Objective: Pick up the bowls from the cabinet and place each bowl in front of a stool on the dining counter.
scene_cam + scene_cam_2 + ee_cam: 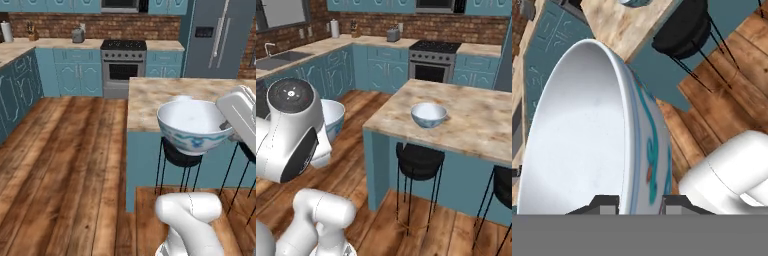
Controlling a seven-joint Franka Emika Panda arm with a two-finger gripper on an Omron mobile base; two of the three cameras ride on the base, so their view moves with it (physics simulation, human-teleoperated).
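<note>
The gripper (639, 202) is clamping the rim of 1 bowl (587, 135), with 1 finger tip sitting inside the white wall and the other outside against the blue pattern. The held bowl (194, 125) is hanging in the air, mouth up in the left base view, between the camera and the near edge of the dining counter (150, 95). In the right base view the same held bowl (335, 117) is showing partly behind the arm's large white joint, well left of the counter corner and above the wooden floor (356, 150).

The second bowl (429, 115) is resting upright on the dining counter (481, 120), near the front edge, directly above the nearer stool (418, 160). A further stool (503, 185) is standing at the right edge of that view, under the counter overhang.

In the hand view a stool (682, 30) is appearing beside the counter's teal base. The stove (123, 62) is standing against the brick back wall, beyond the counter.
</note>
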